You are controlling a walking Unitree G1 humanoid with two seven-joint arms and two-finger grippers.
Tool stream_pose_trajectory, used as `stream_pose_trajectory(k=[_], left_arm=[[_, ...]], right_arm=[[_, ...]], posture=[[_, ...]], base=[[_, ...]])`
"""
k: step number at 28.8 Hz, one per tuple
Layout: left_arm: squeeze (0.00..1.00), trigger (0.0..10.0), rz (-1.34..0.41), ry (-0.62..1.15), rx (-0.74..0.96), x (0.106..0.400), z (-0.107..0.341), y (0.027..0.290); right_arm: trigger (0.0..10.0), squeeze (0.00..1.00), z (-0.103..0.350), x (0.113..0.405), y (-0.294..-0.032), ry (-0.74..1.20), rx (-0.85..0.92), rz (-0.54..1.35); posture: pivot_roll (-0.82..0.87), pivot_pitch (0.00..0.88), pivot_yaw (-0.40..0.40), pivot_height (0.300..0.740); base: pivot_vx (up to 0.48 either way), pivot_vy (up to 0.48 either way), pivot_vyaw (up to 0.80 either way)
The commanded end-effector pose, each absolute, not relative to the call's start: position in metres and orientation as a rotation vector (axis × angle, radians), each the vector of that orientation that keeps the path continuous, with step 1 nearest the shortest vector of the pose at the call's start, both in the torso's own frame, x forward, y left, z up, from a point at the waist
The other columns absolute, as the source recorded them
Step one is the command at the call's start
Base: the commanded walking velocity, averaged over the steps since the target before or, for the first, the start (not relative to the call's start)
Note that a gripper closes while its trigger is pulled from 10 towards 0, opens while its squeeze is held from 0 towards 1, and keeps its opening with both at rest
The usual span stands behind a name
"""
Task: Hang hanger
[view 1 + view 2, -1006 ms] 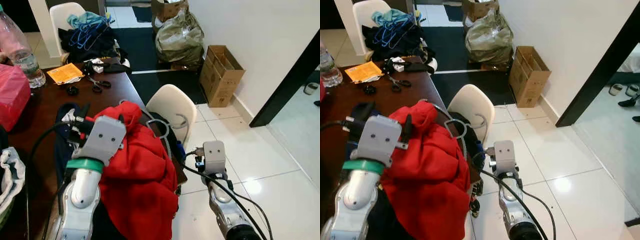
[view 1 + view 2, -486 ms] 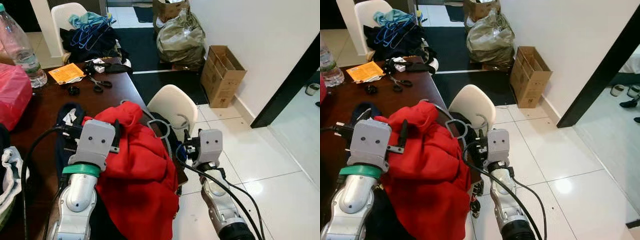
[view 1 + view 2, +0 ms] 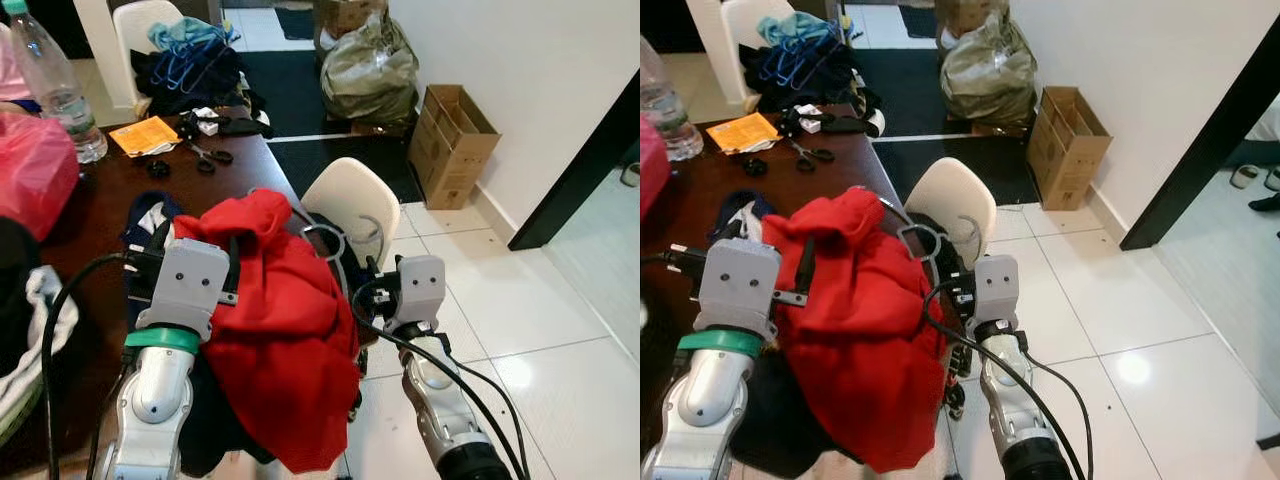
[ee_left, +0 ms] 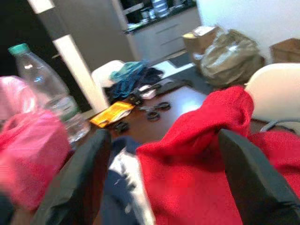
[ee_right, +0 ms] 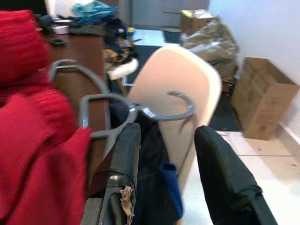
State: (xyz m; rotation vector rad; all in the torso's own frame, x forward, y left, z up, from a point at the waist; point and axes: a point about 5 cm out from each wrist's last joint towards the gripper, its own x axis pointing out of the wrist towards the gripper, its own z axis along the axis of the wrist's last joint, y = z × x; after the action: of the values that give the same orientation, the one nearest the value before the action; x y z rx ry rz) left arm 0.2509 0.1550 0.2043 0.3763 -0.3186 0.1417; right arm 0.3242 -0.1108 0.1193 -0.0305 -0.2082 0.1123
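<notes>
Left eye view: we see the red garment (image 3: 275,320) draped over the counter (image 3: 95,215) edge, the grey hanger (image 3: 325,240) hook at its 2 o'clock. Left wrist view: left claw (image 4: 164,183) spread wide around the garment. Right wrist view: right claw (image 5: 176,173) open, hanger hook just beyond, before the white chair (image 5: 183,89).

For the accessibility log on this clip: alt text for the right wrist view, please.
The right end effector, fingers open, points at a grey hanger whose hook curls in front of a cream chair. A red sweater hangs beside it at the edge of a dark table; a cardboard box stands by the wall.
</notes>
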Motion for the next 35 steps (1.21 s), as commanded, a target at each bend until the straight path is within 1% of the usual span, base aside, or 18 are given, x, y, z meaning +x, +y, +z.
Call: stream_pose_trajectory(k=[1, 32, 35], left_arm=[[0.0, 10.0, 0.138, -0.308, 0.372, 0.2508, 0.2019, 0.1545], [0.0, 10.0, 0.136, -0.309, 0.381, 0.251, 0.2021, 0.1544], [0.0, 10.0, 0.137, -0.309, 0.384, 0.2513, 0.2019, 0.1546]], right_arm=[[10.0, 0.0, 0.114, 0.3207, -0.1108, -0.18, -0.023, 0.115], [10.0, 0.0, 0.1177, 0.3189, -0.1042, -0.182, 0.018, 0.155], [10.0, 0.0, 0.1196, 0.3193, -0.1034, -0.19, 0.013, 0.165]], posture=[[0.06, 0.085, 0.013, 0.74], [0.06, 0.09, 0.013, 0.74], [0.06, 0.09, 0.013, 0.74]], base=[[-0.382, 0.0, 0.0], [-0.415, 0.0, 0.0], [-0.129, 0.0, 0.0]])
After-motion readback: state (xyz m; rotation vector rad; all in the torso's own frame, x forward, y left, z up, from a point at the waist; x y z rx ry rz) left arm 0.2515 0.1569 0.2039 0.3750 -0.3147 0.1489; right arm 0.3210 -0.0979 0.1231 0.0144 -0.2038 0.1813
